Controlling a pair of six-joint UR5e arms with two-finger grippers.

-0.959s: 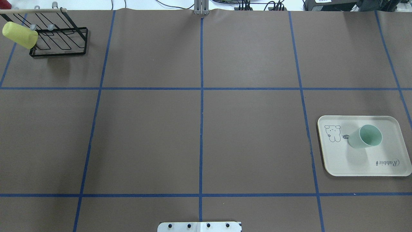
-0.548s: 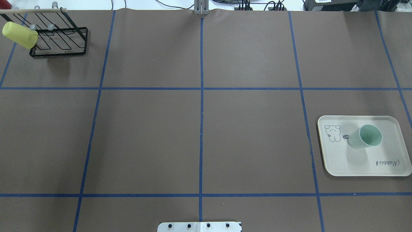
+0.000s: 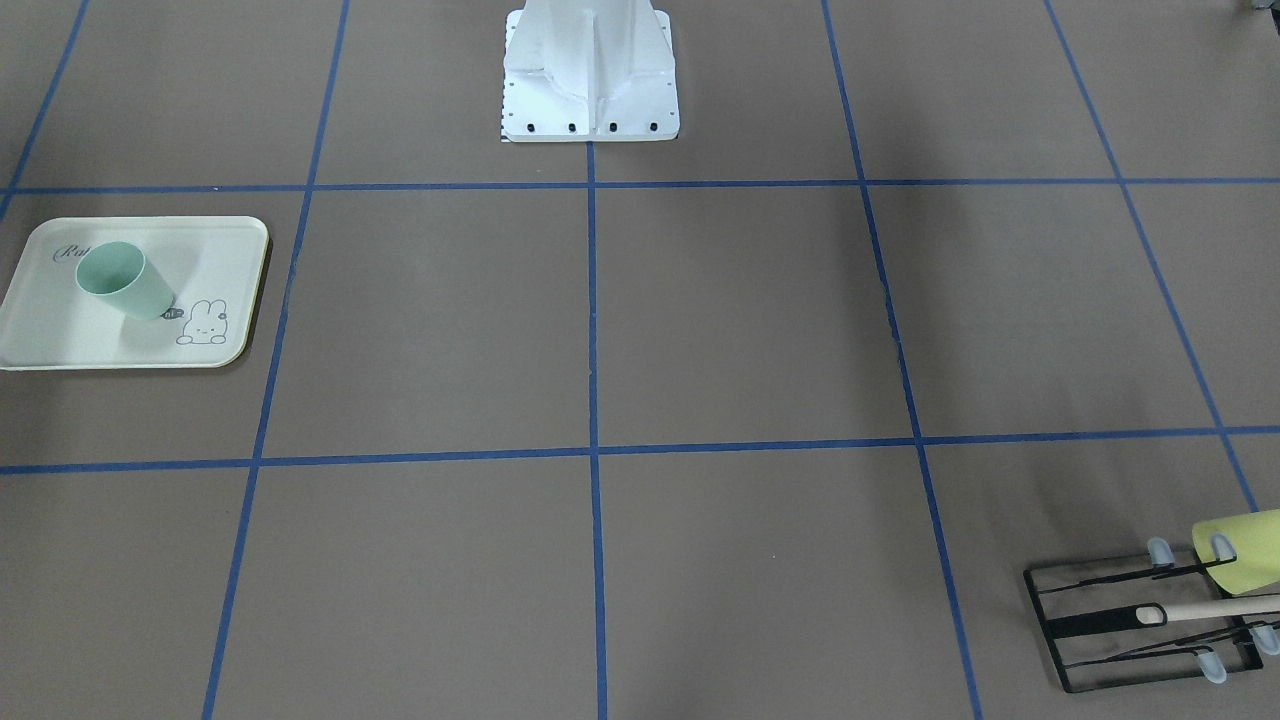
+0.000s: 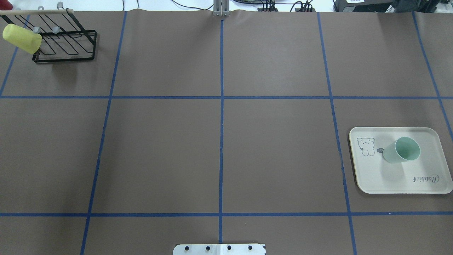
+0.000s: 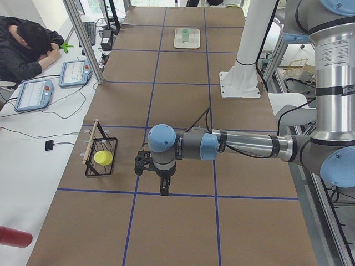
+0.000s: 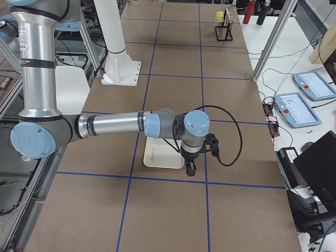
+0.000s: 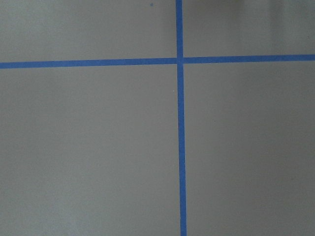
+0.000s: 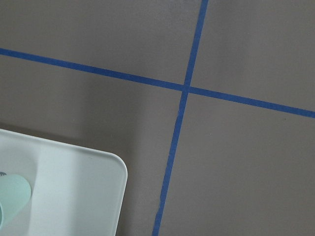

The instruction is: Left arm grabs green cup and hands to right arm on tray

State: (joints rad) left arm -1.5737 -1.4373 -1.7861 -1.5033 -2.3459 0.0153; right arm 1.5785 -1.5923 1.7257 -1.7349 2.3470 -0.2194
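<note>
The green cup (image 4: 401,150) stands upright, mouth up, on the tray (image 4: 424,184), and neither arm touches it. The right gripper (image 6: 190,167) hangs just beside the tray's corner, while the left gripper (image 5: 165,187) hangs well apart from the tray. Whether either pincer is open or closed cannot be told. Hand-over and placing appear complete, with nothing evidently left.

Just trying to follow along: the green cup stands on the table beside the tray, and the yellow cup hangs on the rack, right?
Not quite: the green cup stands on the tray, not beside it, as the overhead view shows. The yellow cup does hang on the rack.
</note>
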